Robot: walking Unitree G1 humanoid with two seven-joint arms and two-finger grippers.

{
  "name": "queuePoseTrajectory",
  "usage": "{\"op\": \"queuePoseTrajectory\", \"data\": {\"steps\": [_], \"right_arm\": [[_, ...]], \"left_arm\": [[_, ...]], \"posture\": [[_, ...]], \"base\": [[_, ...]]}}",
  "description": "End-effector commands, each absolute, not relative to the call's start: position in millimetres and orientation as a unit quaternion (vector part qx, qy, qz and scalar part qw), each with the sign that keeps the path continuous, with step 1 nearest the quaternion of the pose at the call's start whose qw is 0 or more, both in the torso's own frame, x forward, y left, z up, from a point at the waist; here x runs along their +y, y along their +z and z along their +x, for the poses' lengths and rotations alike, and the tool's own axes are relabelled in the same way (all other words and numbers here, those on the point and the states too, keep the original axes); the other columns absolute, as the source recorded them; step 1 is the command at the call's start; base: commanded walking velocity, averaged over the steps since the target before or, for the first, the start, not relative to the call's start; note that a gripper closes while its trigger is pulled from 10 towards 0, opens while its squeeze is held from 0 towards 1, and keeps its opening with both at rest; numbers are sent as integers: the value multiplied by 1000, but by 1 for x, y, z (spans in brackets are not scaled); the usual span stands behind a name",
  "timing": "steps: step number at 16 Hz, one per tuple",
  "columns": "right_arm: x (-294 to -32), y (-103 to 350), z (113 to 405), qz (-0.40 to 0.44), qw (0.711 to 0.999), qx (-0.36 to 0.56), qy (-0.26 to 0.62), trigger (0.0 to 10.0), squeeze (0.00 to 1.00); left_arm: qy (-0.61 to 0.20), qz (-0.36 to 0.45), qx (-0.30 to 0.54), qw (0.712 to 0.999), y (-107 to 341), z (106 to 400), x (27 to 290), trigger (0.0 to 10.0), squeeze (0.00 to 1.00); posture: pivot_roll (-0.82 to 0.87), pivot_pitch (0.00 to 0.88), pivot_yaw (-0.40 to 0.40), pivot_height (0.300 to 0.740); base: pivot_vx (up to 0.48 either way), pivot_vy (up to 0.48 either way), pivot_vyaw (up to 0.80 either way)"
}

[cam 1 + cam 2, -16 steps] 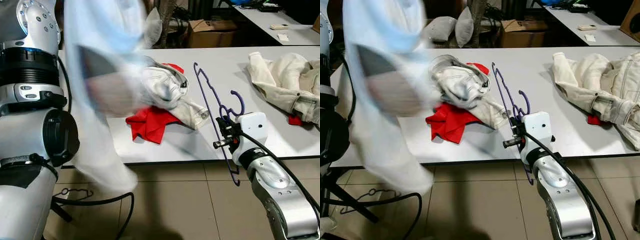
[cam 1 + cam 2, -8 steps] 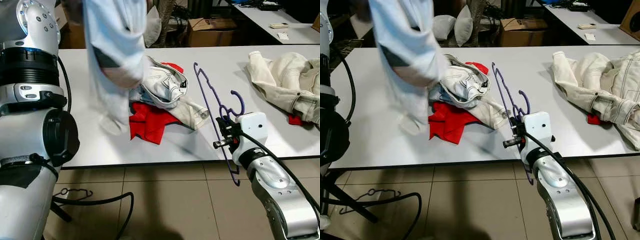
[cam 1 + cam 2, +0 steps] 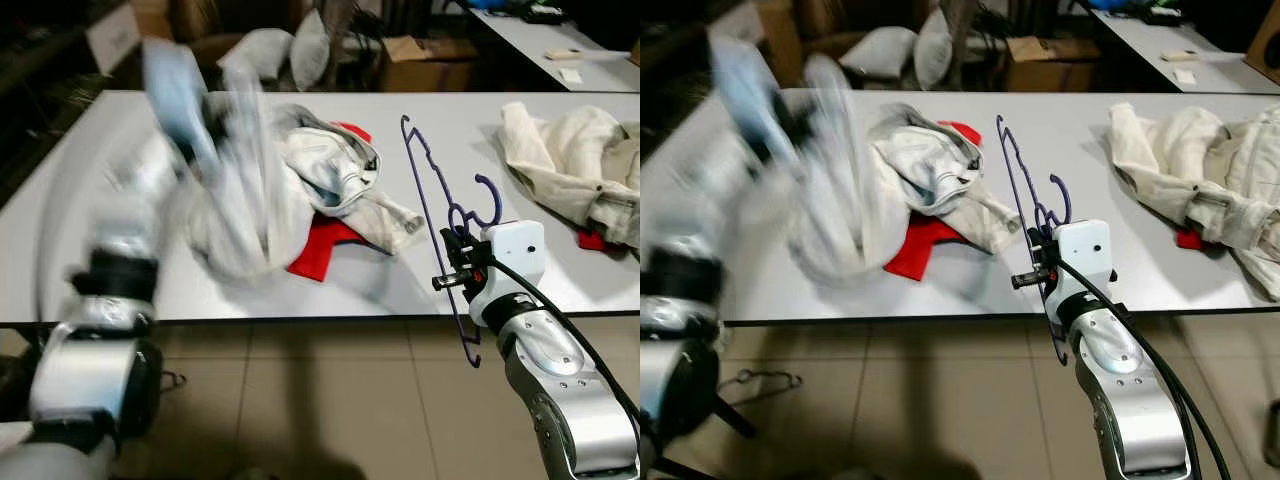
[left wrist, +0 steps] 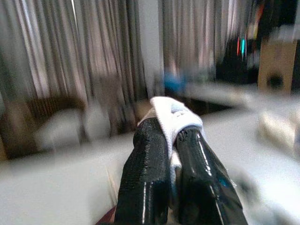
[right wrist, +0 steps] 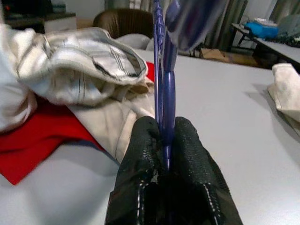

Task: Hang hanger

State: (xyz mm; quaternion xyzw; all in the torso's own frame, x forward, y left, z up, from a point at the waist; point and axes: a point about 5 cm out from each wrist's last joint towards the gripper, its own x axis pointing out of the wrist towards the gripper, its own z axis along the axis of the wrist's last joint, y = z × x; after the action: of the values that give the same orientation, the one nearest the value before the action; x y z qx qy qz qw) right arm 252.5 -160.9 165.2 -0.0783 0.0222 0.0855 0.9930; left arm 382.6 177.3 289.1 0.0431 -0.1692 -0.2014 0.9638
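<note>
White table edge, right end effector clamping purple hanger, left end effector pinching pale garment

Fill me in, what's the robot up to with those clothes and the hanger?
The right gripper has its fingers shut on a purple hanger, holding it upright at the near edge of the table. The left gripper is pinching a pale garment, which shows blurred with motion over the table's left side. A white jacket on a red cloth lies mid-table, and a cream jacket lies to the right. The garment is not on the hanger yet.
</note>
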Motion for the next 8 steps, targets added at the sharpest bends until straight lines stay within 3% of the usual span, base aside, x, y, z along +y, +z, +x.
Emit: {"op": "queuePoseTrajectory", "data": {"steps": [1,8], "right_arm": [[-160,169,254,-77,993,13,89,10000,0],[-159,171,254,-75,993,4,93,10000,0]], "left_arm": [[-205,45,-139,968,271,382,175,0,0],[-220,81,-114,966,254,383,163,0,0]], "posture": [[29,0,42,740],[22,0,45,740]], "base": [[0,0,0],[0,0,0]]}}
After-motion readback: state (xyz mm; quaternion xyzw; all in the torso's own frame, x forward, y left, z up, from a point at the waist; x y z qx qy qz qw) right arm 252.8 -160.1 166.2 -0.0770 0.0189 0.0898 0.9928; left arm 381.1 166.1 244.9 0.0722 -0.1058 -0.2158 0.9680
